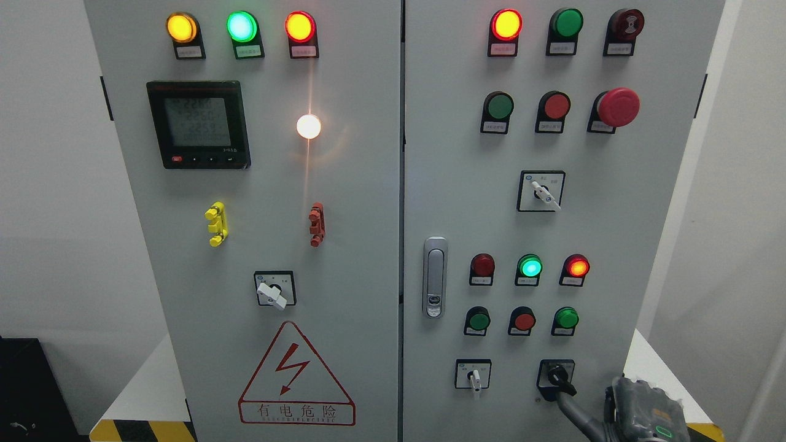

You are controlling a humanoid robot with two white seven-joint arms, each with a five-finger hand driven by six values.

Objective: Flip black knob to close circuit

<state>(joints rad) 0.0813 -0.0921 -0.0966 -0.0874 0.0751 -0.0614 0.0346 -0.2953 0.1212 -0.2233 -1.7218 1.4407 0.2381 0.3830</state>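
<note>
Black knob (557, 376) low on right cabinet door (454, 202), lever tilted toward lower right. Right robot hand (574, 408) enters from bottom right, one grey finger (568, 404) touching knob from below; grip state cannot tell. White knob (474, 376) sits left of black one. Left arm unseen.
</note>
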